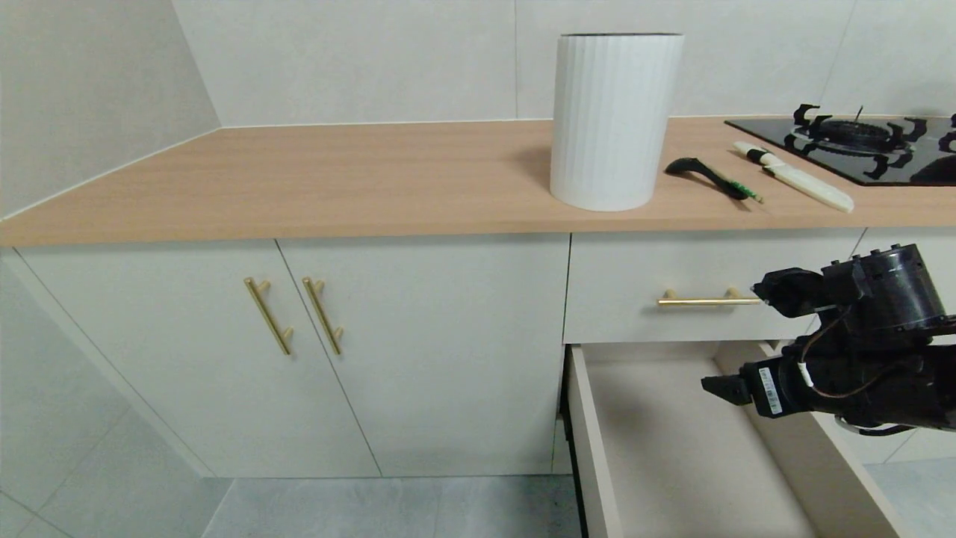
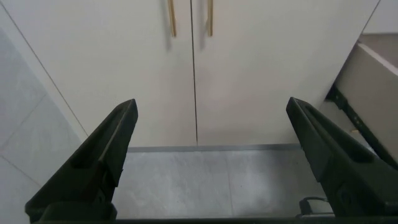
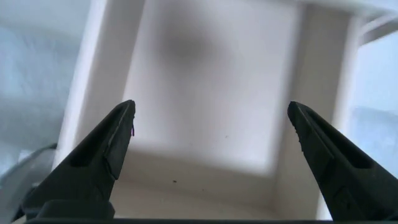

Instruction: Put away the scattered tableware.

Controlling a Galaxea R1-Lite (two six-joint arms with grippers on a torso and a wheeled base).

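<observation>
Both my left claw (image 2: pixel 211 102) and right claw (image 1: pixel 738 340) gape wide; right's over the open drawer (image 1: pixel 588 426), knife (image 1: pixel 795 178) at 12 o'clock.

We see the open drawer (image 1: pixel 597 448) run off the bottom edge of the head view, and the right end effector (image 1: pixel 732 336) covers part of the drawer's right wall. It also hides the right end of the gold handle (image 1: pixel 702 301) just above. The hob (image 1: pixel 859 146) on the surface (image 1: pixel 336 179) is cut by the right edge. We cannot see inside the white ribbed canister (image 1: pixel 614 119). The black utensil (image 1: pixel 709 177) beside it is too small to name. In the left wrist view the two door handles (image 2: pixel 172 17) are cut by the top edge; in the right wrist view the open drawer's inside is blurred
</observation>
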